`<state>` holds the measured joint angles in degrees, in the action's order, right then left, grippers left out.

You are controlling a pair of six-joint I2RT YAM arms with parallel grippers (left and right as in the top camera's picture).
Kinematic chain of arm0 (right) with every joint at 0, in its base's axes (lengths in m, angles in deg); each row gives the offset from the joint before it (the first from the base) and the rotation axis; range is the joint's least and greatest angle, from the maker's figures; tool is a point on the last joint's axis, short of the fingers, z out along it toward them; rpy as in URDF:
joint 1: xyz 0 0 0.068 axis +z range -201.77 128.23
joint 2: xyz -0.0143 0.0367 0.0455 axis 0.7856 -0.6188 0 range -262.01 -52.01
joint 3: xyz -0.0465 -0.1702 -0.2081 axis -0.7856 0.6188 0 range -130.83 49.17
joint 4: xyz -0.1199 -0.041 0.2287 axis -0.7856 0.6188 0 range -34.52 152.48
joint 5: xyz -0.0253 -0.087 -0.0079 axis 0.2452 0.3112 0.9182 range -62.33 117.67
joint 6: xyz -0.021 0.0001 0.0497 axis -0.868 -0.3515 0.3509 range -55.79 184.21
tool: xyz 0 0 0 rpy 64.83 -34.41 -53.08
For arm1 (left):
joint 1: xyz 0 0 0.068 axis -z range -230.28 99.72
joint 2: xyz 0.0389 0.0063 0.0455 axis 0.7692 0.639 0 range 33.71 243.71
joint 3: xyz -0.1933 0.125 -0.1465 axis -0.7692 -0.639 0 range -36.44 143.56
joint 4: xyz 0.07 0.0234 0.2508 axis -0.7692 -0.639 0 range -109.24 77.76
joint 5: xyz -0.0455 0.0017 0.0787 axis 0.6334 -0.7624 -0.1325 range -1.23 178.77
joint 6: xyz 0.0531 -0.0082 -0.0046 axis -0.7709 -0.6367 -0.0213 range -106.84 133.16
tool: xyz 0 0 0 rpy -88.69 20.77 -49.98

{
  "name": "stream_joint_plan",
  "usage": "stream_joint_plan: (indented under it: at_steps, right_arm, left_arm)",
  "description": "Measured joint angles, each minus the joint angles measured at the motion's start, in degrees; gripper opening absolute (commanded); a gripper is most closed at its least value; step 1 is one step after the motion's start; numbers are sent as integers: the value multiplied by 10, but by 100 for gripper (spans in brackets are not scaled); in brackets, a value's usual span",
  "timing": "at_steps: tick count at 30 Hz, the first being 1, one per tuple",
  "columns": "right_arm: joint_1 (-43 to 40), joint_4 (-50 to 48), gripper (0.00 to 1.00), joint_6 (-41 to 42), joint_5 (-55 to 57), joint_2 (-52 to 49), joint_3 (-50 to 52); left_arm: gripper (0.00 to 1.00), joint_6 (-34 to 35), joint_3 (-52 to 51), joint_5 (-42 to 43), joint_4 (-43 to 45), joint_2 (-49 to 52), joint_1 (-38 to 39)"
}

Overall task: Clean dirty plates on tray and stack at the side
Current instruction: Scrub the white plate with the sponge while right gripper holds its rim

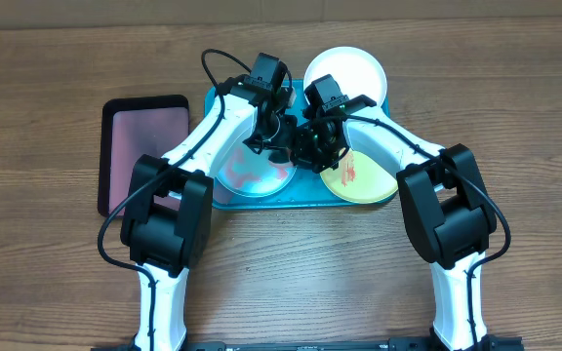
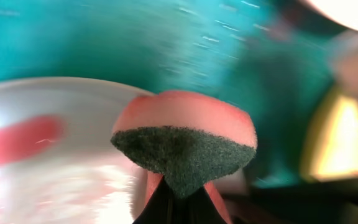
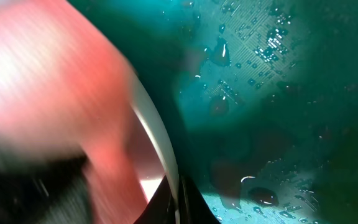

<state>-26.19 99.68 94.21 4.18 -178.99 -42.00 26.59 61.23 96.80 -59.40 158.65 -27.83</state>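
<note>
The teal tray (image 1: pixel 296 200) holds a pale blue plate (image 1: pixel 252 177) with red smears at its left and a yellow-green plate (image 1: pixel 364 177) with a red smear at its right. A white plate (image 1: pixel 349 70) lies at the tray's far right corner. My left gripper (image 1: pixel 279 132) is shut on a pink sponge with a dark green pad (image 2: pixel 185 140), just above the pale blue plate (image 2: pixel 55 155). My right gripper (image 1: pixel 312 148) is shut on that plate's rim (image 3: pixel 157 143). The sponge shows blurred in the right wrist view (image 3: pixel 55 93).
A smaller black tray with a pinkish inside (image 1: pixel 144 146) lies left of the teal tray. The teal tray's floor is wet with droplets (image 3: pixel 266 93). Bare wooden table (image 1: pixel 291 273) lies in front of the tray.
</note>
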Motion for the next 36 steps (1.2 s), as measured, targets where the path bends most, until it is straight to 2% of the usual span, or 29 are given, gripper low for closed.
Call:
stream_joint_plan:
  at_steps: [3,7,11,14,22,26,30,36]
  right_arm:
    - [0,0,4,0,0,0,0]
    - [0,0,4,0,0,0,0]
    - [0,0,4,0,0,0,0]
    - [0,0,4,0,0,0,0]
    - [0,1,4,0,0,0,0]
    - [0,2,4,0,-1,0,0]
    - [0,2,4,0,-1,0,0]
    - [0,2,4,0,-1,0,0]
  left_arm:
    - [4,21,0,-67,-7,0,-1]
    - [4,59,1,-214,-68,0,-4]
    - [4,76,1,-298,-121,0,-8]
    - [4,63,1,-286,-144,0,-9]
    - [4,-92,1,-41,-135,0,-9]
    - [4,-120,1,14,-80,0,-8]
    - [4,-81,1,-37,-34,0,-8]
    - [4,42,1,-245,-71,0,-8]
